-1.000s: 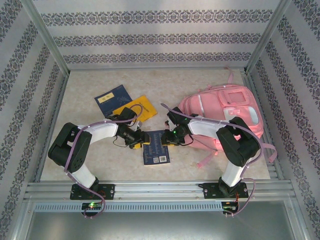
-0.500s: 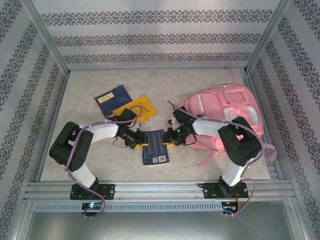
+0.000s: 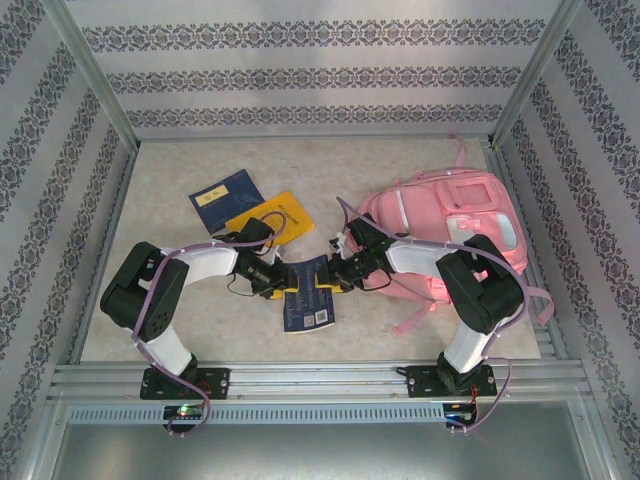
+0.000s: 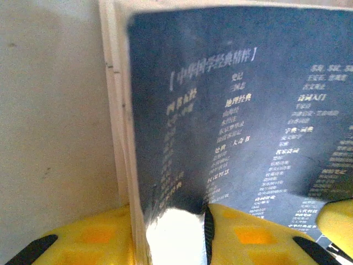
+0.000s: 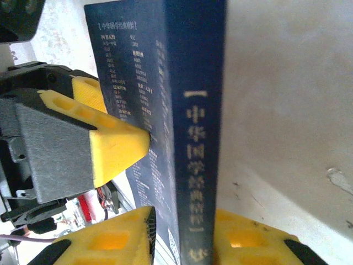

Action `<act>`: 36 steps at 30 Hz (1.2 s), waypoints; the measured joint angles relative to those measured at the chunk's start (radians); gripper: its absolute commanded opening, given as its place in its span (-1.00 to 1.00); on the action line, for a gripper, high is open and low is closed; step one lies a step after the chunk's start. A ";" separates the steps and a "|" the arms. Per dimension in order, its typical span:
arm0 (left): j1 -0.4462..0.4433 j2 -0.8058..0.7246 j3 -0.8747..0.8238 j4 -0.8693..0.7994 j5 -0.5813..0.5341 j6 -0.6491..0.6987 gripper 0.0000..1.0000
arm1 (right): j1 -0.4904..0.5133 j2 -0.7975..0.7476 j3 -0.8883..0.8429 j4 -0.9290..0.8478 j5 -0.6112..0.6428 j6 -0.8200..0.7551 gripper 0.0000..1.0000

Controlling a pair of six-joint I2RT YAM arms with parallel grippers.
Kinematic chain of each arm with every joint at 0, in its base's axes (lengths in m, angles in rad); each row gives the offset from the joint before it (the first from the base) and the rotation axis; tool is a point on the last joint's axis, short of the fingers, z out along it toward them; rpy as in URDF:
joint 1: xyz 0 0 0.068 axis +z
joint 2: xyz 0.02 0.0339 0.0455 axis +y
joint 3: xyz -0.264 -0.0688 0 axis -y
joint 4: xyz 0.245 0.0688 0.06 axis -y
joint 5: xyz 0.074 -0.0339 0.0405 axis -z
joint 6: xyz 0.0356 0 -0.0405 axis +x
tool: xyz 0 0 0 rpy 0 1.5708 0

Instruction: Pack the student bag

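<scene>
The pink student bag [image 3: 455, 225] lies at the right of the table, behind my right arm. A dark blue book [image 3: 306, 303] with pale printed text sits in the middle, between the two grippers. My left gripper [image 3: 282, 284] is shut on its left edge; in the left wrist view the cover [image 4: 231, 110] and page edges rise between the yellow fingers [image 4: 248, 237]. My right gripper [image 3: 336, 277] is shut on its right edge, with the spine [image 5: 196, 127] between its fingers [image 5: 110, 243]. The left gripper's finger [image 5: 113, 138] presses the cover in the right wrist view.
A blue booklet [image 3: 224, 196] and a yellow book [image 3: 278, 213] lie on the table behind the left arm. Patterned walls and metal posts close in the table on three sides. A pink strap [image 3: 412, 322] trails toward the front rail.
My right gripper has slid left onto the book's right edge. The book has shifted slightly left and turned a little between the two grippers. The left gripper has barely moved.
</scene>
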 measured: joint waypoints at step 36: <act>0.167 -0.155 -0.011 0.866 0.071 -0.892 0.57 | -0.127 -0.259 0.296 0.117 0.431 0.483 -1.00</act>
